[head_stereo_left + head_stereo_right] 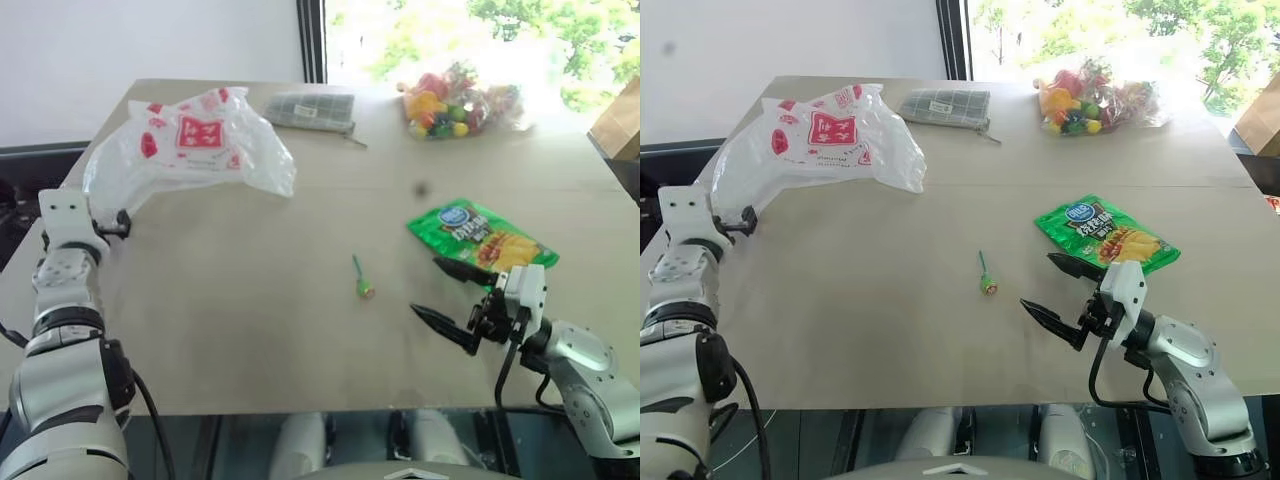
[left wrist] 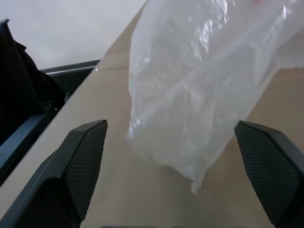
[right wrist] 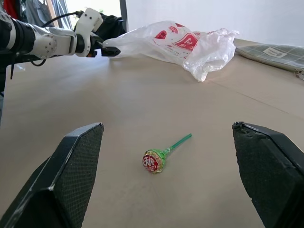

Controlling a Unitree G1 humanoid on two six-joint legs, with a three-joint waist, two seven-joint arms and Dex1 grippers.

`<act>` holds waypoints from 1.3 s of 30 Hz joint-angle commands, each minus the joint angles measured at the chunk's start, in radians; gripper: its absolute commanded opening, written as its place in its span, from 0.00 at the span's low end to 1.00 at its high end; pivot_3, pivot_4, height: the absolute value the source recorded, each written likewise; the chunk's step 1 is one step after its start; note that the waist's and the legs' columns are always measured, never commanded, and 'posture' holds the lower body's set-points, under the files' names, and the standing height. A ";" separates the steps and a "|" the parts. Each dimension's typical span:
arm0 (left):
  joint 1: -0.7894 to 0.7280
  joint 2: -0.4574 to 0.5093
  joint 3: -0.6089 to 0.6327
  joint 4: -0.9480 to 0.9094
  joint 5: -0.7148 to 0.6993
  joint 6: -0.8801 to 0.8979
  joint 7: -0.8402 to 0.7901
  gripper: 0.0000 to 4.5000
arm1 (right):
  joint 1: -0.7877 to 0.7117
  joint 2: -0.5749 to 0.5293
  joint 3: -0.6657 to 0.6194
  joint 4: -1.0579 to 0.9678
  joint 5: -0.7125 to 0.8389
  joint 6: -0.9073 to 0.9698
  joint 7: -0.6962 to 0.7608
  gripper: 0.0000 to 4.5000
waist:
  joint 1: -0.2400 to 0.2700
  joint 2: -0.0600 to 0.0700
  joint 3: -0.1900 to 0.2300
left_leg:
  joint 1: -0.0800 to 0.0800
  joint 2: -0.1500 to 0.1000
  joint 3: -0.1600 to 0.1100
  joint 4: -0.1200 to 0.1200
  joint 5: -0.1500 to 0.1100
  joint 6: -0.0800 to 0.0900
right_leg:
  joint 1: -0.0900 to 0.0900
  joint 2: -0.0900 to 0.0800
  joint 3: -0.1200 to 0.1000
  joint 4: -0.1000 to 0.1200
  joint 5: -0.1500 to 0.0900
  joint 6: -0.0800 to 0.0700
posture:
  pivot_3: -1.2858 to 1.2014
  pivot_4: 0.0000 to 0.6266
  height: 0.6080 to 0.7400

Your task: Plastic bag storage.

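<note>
The crinkly translucent white plastic bag lies loose at the counter's far left corner, unstored; the left gripper gapes wide at its tail, and the right gripper is wide, empty.

The left arm reaches along the left side of the scene, forearm stretched away toward the far left, wrist about level. Its left end effector points forward with the two black fingers spread wide apart, the bag's loose tail between them. The right arm is bent at the near right, forearm angled inward. The right end effector points left and slightly up, its fingers also wide apart and empty.
</note>
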 commanded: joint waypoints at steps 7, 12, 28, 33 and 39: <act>-0.032 0.015 0.003 0.010 0.007 -0.019 -0.012 0.20 | -0.016 0.006 -0.011 -0.013 0.008 -0.024 -0.005 1.00 | -0.003 0.000 0.000 | -0.001 0.000 0.002 0.000 0.000 0.000 | -0.002 0.001 0.002 0.001 0.000 0.000 | 0.52 0.24 1.00; -0.010 -0.046 0.087 -0.017 -0.107 -0.049 -0.165 0.01 | -0.023 0.001 -0.010 0.001 -0.008 -0.029 -0.002 1.00 | 0.001 0.000 0.000 | -0.001 0.000 0.002 0.000 0.000 0.000 | -0.003 0.000 0.002 0.001 0.000 0.000 | 0.52 0.24 1.00; 0.558 -0.359 -0.034 -1.283 -0.487 0.515 -0.462 0.01 | -0.303 0.002 0.270 0.055 -0.154 0.392 -0.149 1.00 | -0.027 0.001 0.000 | 0.000 0.002 0.004 0.002 0.002 -0.003 | -0.006 0.001 0.007 0.008 0.000 -0.001 | 0.52 0.24 1.00; 0.640 -0.390 -0.001 -1.440 -0.540 0.591 -0.368 0.01 | -0.440 0.098 0.403 0.216 -0.259 0.387 -0.166 1.00 | -0.027 0.001 0.000 | 0.002 0.002 0.004 0.003 0.002 -0.003 | -0.006 0.000 0.010 0.013 0.000 -0.001 | 0.52 0.24 1.00; 0.711 -0.410 0.033 -1.571 -0.597 0.636 -0.306 0.01 | -0.466 0.160 0.391 0.325 -0.331 0.353 -0.229 1.00 | -0.020 0.001 0.000 | -0.002 0.001 0.005 0.003 0.002 -0.003 | -0.010 -0.001 0.010 0.013 0.000 -0.001 | 0.52 0.24 1.00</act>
